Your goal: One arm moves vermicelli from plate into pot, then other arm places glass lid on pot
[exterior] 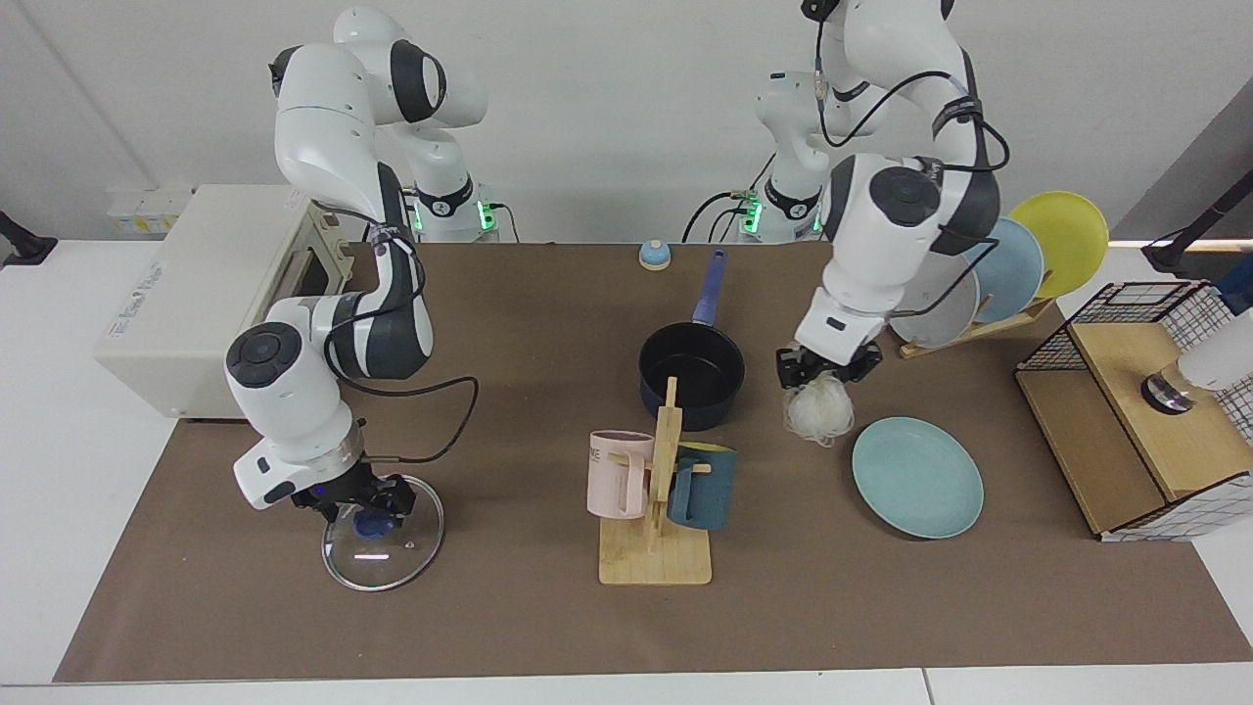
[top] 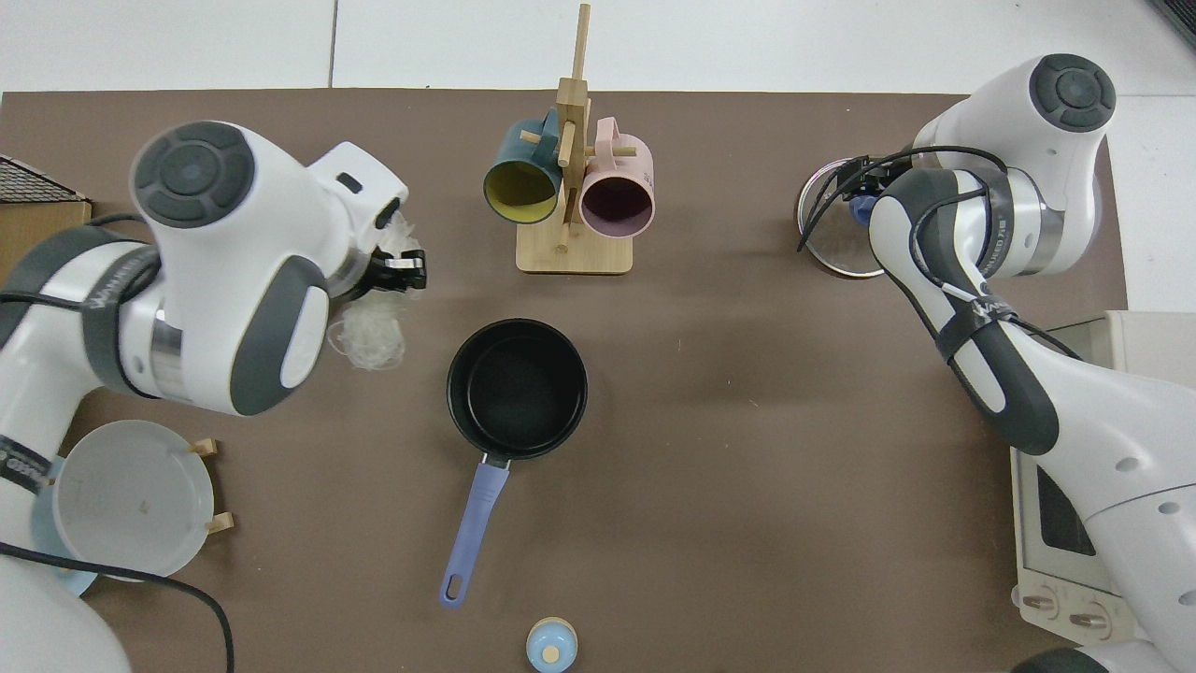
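My left gripper point(exterior: 828, 371) is clamped on the vermicelli point(exterior: 819, 410), lifted clear of the plate point(exterior: 917, 477) — just beside the pot point(exterior: 691, 372) mid-table; my right gripper point(exterior: 364, 495) waits at the lid point(exterior: 383, 534) knob, open.

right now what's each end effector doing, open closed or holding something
Left end effector: closed on the vermicelli, lifted between the plate and the pot.
Right end effector: at the glass lid knob; open.
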Controlling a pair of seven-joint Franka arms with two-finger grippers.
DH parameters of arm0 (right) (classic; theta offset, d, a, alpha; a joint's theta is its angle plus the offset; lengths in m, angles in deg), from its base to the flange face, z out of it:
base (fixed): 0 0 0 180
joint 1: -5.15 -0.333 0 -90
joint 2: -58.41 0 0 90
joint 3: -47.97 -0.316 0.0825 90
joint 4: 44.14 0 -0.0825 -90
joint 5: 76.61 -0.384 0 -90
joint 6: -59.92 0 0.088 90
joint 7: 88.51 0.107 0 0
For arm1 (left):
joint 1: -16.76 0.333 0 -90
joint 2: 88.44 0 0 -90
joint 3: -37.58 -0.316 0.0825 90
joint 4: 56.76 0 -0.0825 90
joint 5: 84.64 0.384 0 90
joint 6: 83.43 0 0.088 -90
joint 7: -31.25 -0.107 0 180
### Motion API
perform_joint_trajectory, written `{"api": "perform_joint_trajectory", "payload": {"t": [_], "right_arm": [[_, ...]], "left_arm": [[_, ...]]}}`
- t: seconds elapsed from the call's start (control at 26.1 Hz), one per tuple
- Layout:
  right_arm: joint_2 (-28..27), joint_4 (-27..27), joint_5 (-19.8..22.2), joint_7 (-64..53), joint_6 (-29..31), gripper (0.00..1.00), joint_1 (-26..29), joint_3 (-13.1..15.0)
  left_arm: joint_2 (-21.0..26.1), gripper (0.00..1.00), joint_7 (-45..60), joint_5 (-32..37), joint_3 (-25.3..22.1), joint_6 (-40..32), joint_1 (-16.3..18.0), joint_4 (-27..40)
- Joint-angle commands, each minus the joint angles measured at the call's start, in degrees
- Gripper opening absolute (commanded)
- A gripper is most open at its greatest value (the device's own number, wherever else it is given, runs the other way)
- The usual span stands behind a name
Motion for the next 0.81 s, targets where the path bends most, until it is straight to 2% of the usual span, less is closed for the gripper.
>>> {"api": "perform_joint_trajectory", "payload": {"t": [0.0, 0.19, 0.35, 0.54, 0.77], "right_arm": [[0.4, 2.0, 1.1, -1.3, 2.0, 1.00, 0.8, -0.7], [0.2, 2.4, 1.1, -1.3, 2.0, 1.00, 0.9, -0.7], [0.2, 2.4, 1.1, -1.3, 2.0, 1.00, 1.0, -0.7], [0.2, 2.5, 1.1, -1.4, 2.0, 1.00, 1.1, -0.7], [0.2, 3.1, 1.1, -1.3, 2.0, 0.99, 0.9, -0.7]], "left_arm": [[-2.6, 0.00, 7.4, 0.3, -0.9, 0.6, -5.8, 2.8], [-2.7, 0.00, 13.8, 0.3, 1.1, 5.1, -9.6, 7.3], [-3.3, 0.00, 14.9, 0.6, 1.7, 9.5, -10.9, 11.9], [-5.4, 0.00, 14.7, 1.2, 1.8, 17.0, -11.6, 19.2], [-5.3, 0.00, 14.3, 3.1, 1.8, 18.2, -11.6, 21.0]]}}
